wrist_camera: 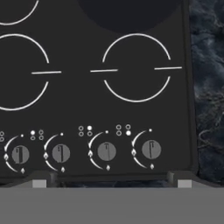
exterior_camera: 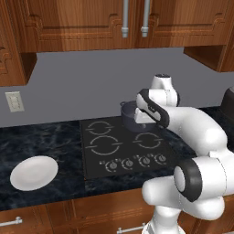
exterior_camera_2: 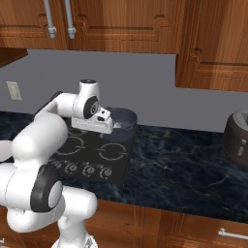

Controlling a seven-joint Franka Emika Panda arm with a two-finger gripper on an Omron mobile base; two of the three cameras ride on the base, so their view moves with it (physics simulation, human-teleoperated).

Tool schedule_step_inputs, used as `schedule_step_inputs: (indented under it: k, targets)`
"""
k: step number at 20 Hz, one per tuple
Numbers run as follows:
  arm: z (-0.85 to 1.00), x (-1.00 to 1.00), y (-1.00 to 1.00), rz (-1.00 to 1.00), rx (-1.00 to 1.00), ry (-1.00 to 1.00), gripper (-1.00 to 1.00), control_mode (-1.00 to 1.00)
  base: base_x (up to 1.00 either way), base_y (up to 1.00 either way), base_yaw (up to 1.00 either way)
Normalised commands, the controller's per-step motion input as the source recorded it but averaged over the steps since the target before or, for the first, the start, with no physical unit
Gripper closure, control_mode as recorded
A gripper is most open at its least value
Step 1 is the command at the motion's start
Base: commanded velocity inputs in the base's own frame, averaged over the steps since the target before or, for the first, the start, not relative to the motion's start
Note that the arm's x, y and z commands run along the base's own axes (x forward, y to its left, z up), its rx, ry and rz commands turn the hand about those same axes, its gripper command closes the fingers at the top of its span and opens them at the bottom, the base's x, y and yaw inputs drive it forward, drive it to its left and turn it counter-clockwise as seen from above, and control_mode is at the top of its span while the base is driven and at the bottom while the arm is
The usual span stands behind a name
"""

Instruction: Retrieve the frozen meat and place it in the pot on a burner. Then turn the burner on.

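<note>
White arm bent forward over the black glass cooktop (exterior_camera: 114, 146), pincer (wrist_camera: 111, 181) pointing down above the knob row (wrist_camera: 83, 152), jaws spread wide, holding nothing, round dark blue-grey metal pot (exterior_camera_2: 122, 123) on the burner at 12 o'clock, white oval plate (exterior_camera: 34, 172) on the dark marble worktop (exterior_camera: 36, 141)

The arm is bent forward over the cooktop (exterior_camera: 123, 151), its gripper (wrist_camera: 111, 183) wide open, pointing down above the knobs.

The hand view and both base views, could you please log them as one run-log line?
gripper: open, empty, above knob row | pot: on rear right burner | knobs: untouched | plate: on counter left of cooktop
</note>
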Motion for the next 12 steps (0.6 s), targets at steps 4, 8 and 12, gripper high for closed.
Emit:
schedule_step_inputs:
  k: [4,8,12]
  targets:
    - [-0.27,0.0,0.0,0.0,0.0,0.16,-1.0,-1.0,0.0,0.0,0.0]
    - [-0.29,-0.05,0.0,0.0,0.0,0.13,-1.0,-1.0,0.0,0.0,0.0]
    - [-0.19,-0.1,0.01,0.0,0.01,0.02,-1.0,-1.0,0.0,0.0,0.0]
